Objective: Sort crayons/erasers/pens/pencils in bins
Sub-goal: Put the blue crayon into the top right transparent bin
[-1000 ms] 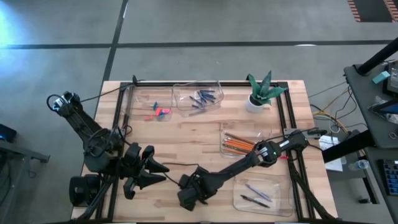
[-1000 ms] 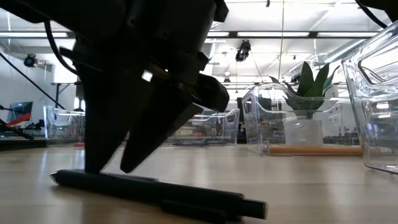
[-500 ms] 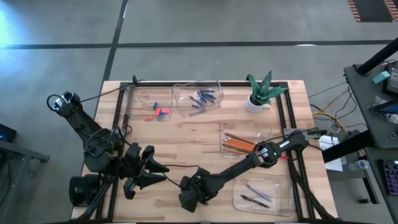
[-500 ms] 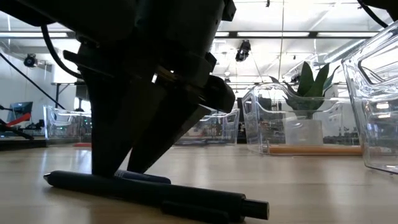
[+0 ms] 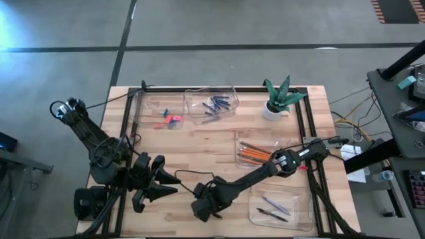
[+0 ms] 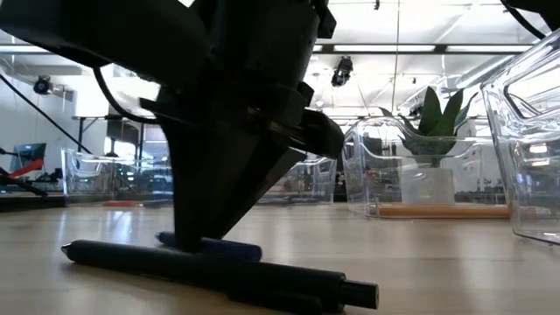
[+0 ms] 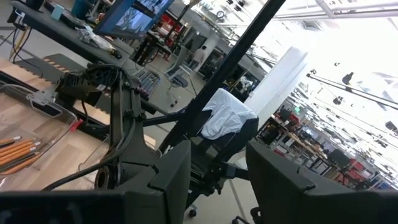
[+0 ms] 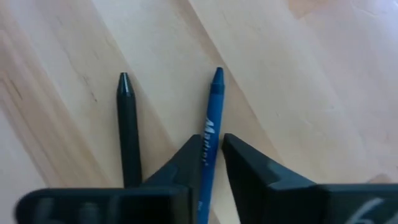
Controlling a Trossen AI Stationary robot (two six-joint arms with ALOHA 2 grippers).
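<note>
— Where is the right gripper (image 8: 210,163)?

— Down at the desk (image 5: 199,143) surface near the front edge, a little left of the middle. In the right wrist view its two fingers (image 8: 180,168) sit narrowly apart with a blue crayon (image 8: 210,127) running between them; the pads are tight beside the crayon, which lies flat on the wood.

— Anything next to that crayon?

— A dark pen (image 8: 128,127) lies on the desk just beside it, almost parallel, outside the fingers. In the low view the pen (image 6: 219,276) is in front and the crayon (image 6: 214,248) just behind it, under the gripper.

— And the left gripper (image 5: 166,184)?

— It waits near the front-left corner, fingers spread and holding nothing.

— Where are the bins?

— Two at the back edge: one (image 5: 159,106) holds pink erasers (image 5: 174,119) and a blue one, and the one to its right (image 5: 211,93) holds crayons (image 5: 218,104). By the right edge a bin (image 5: 240,138) holds orange pencils (image 5: 254,154); at the front-right corner another bin (image 5: 302,219) holds two pens (image 5: 273,206).

— Anything else on the desk?

— A small potted plant (image 5: 279,97) stands at the back, toward the right corner.
</note>
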